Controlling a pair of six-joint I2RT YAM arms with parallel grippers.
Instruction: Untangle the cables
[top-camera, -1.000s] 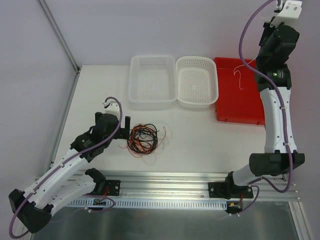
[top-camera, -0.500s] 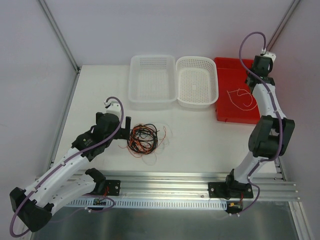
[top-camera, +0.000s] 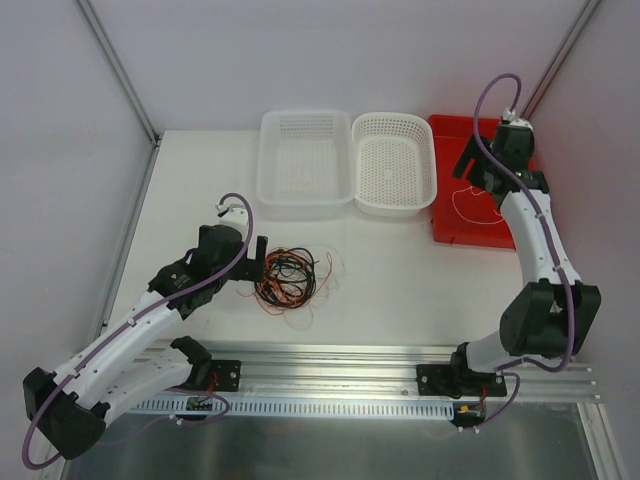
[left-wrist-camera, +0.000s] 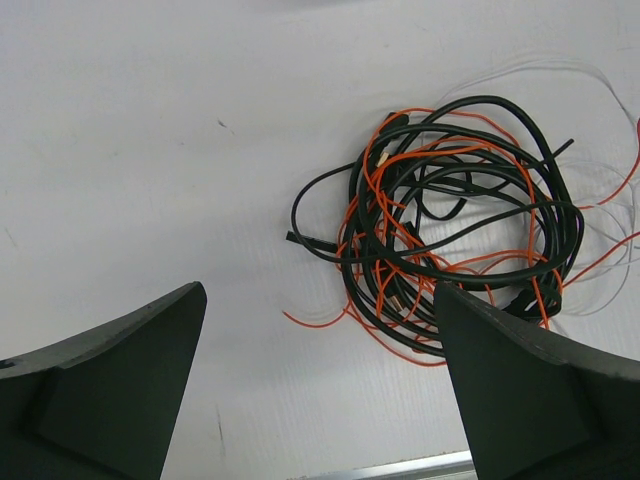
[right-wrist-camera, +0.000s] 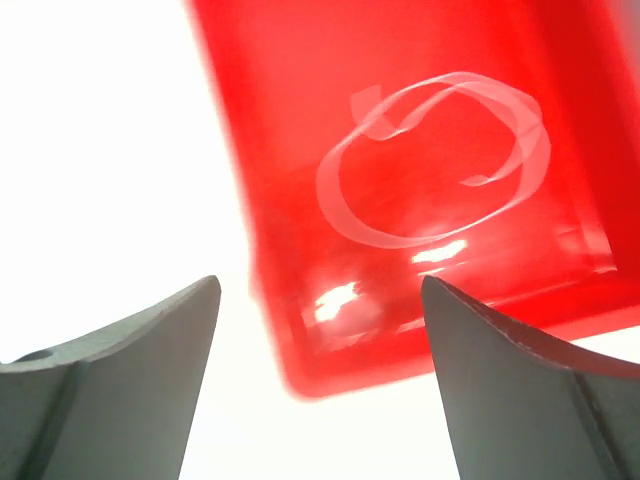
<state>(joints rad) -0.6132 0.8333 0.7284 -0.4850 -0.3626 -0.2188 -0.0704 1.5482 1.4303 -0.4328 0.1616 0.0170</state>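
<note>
— Looking from above first: where is the tangle of cables (top-camera: 286, 279)?
— On the table (top-camera: 200, 190). It's black and orange-red strands knotted together, with a few thin white ones straying out, just beside the left gripper (top-camera: 254, 262). Its jaws stand wide with nothing in them.
— And the right gripper (top-camera: 464, 165)?
— Over the red tray (top-camera: 480, 228), next to the two white baskets (top-camera: 395, 210). One white cable (top-camera: 478, 200) lies looped on the tray floor below it.
— What about the left wrist camera?
— Both fingers (left-wrist-camera: 110, 380) sit in the bottom corners, spread apart. The tangle lies ahead of them, more toward the right-hand finger, and I can't tell whether it touches that one.
— And the right wrist camera?
— It's blurry, but the fingers (right-wrist-camera: 130, 370) are parted and empty. The white cable lies curled in the tray, ahead of the gap and a little to the right, clear of both fingers.
</note>
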